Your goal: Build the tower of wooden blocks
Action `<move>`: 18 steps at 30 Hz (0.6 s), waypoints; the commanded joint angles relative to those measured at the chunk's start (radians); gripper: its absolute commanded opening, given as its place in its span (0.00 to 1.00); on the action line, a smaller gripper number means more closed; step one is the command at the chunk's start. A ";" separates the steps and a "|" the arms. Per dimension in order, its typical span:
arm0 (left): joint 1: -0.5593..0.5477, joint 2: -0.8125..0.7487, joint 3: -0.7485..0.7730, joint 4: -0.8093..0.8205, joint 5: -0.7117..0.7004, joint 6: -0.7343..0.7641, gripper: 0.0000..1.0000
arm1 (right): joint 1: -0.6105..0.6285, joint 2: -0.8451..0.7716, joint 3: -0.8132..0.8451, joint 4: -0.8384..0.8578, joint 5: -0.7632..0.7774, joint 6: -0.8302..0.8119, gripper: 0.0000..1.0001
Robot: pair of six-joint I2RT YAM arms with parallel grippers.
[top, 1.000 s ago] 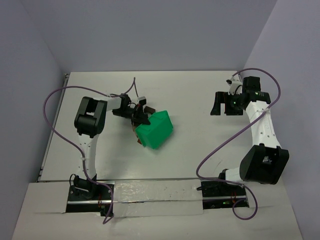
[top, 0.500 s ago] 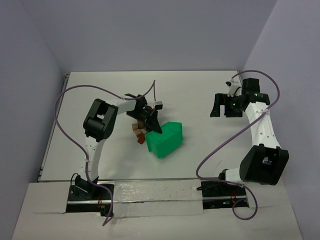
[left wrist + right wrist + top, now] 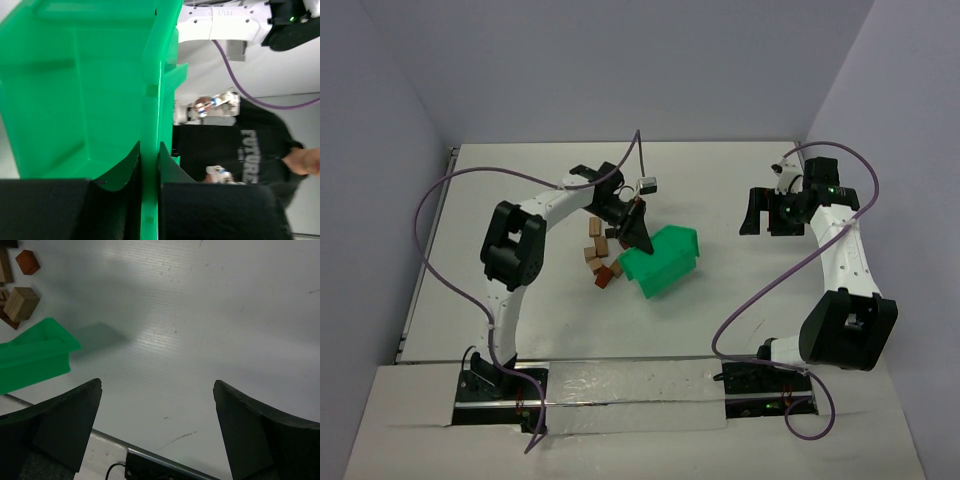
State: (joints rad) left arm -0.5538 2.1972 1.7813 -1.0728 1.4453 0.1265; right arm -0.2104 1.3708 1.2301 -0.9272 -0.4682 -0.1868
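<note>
Tipped green bin [image 3: 670,262] clamped by its wall in left hand [image 3: 150,155]; wood blocks [image 3: 599,256] lie loose on worktop [image 3: 720,180] just beside it. The right hand [image 3: 156,386] is spread wide apart.

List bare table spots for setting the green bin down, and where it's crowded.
Bare table: between the green bin and the right gripper; the far strip by the back wall; the near strip before the arm bases. Crowded: loose wood blocks lie beside the bin, near the left gripper clamped on its wall.
</note>
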 commanded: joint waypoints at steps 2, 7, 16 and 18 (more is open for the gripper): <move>0.031 -0.219 0.037 0.088 -0.272 -0.021 0.00 | -0.008 0.005 0.043 0.027 -0.034 0.012 1.00; 0.037 -0.418 -0.013 0.247 -0.749 -0.087 0.00 | -0.005 0.036 0.087 0.027 -0.049 0.015 1.00; 0.197 -0.474 -0.002 0.221 -1.540 -0.042 0.00 | 0.046 0.072 0.140 0.057 0.001 0.003 1.00; 0.299 -0.420 0.048 0.201 -1.588 -0.057 0.00 | 0.068 0.078 0.152 0.062 0.008 0.000 1.00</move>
State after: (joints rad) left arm -0.4241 1.7004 1.7686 -0.8763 0.1936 0.0897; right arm -0.1799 1.4302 1.3270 -0.9075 -0.4799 -0.1775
